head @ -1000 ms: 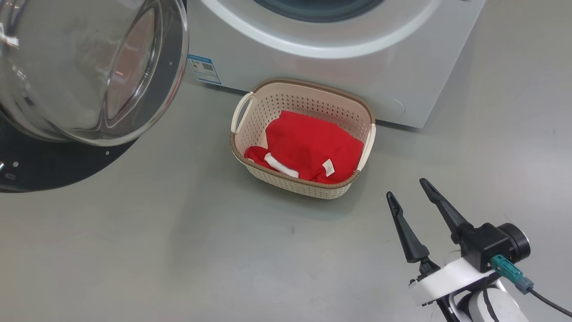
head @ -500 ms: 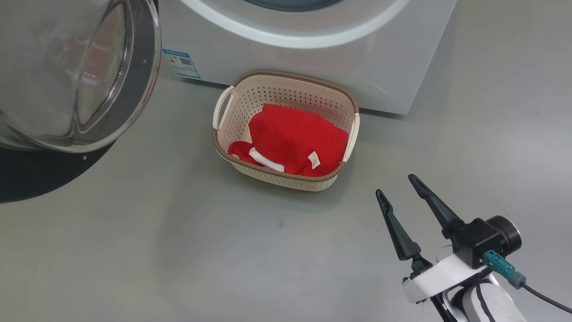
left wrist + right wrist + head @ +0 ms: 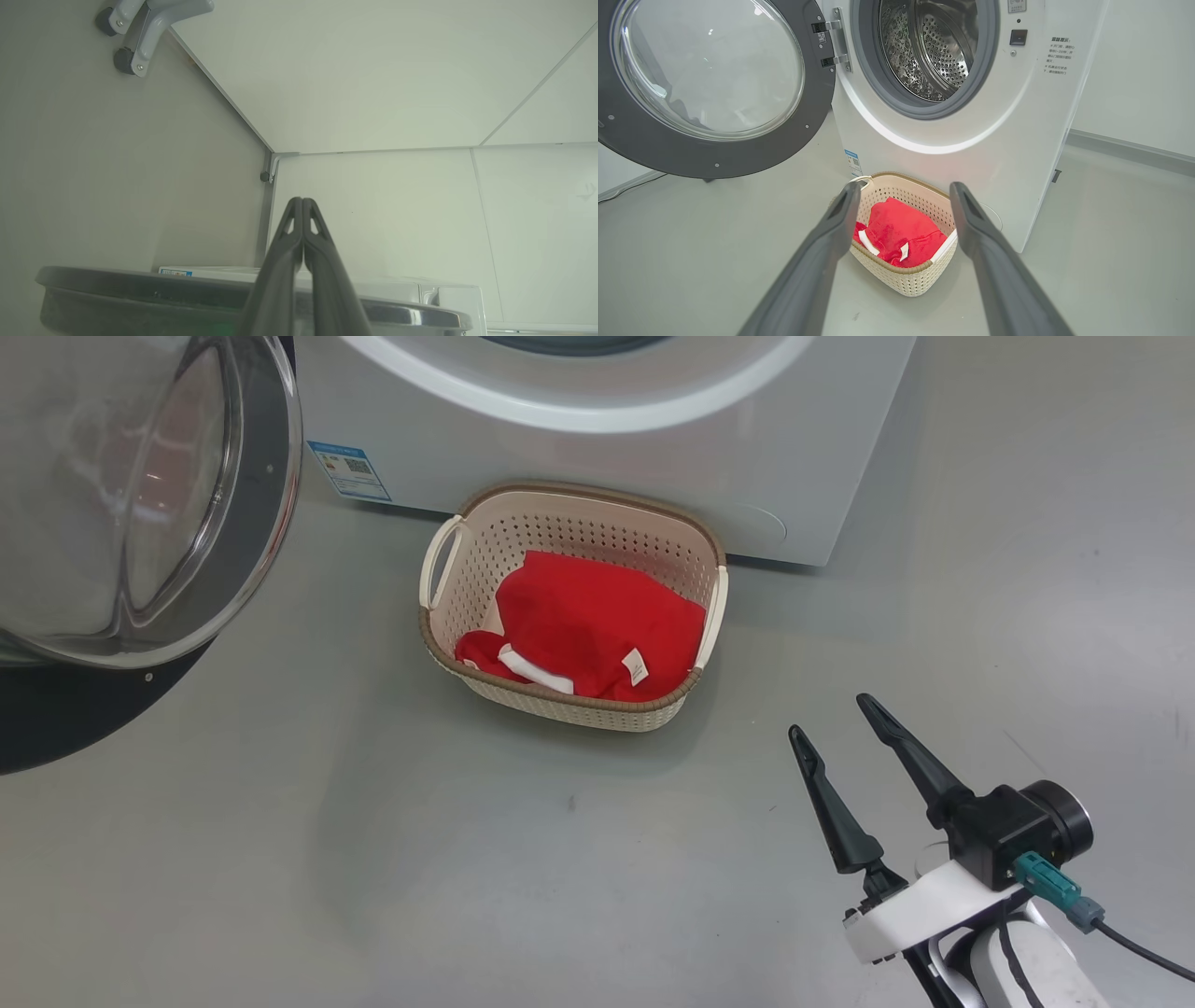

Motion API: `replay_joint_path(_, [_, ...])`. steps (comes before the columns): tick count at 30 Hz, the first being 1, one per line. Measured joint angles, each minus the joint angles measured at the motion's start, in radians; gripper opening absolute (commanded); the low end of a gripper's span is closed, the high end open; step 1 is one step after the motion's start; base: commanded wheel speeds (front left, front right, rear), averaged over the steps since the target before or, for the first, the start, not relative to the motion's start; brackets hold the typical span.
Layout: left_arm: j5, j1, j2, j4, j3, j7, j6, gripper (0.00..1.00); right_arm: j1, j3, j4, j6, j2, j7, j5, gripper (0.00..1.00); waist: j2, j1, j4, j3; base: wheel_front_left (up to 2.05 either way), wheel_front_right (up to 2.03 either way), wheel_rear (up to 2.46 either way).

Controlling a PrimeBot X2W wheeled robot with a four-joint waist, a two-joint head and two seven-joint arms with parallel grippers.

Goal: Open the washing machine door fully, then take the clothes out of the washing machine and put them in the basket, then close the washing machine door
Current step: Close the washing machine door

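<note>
we judge the stiff, glossy washing machine door (image 3: 707, 74) best pushed at its black rim (image 3: 691, 157); left jaws closed, right jaws spread, both empty.

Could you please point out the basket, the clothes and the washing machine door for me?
basket (image 3: 579, 527), head view, far inner wall.
clothes (image 3: 588, 621), head view, middle of red fabric.
washing machine door (image 3: 710, 70), right wrist view, glass centre.
</note>
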Motion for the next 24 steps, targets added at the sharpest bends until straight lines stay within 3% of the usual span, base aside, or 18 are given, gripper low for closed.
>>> replay_joint_path(24, [0.054,-0.081,0.066,0.244,-0.071,0.090,0.000,0.00,-0.012,0.000,0.010,0.000,0.000,-0.010,0.006,1.00,0.0000,0.0000,-0.014,-0.007,0.00,0.00,0.00])
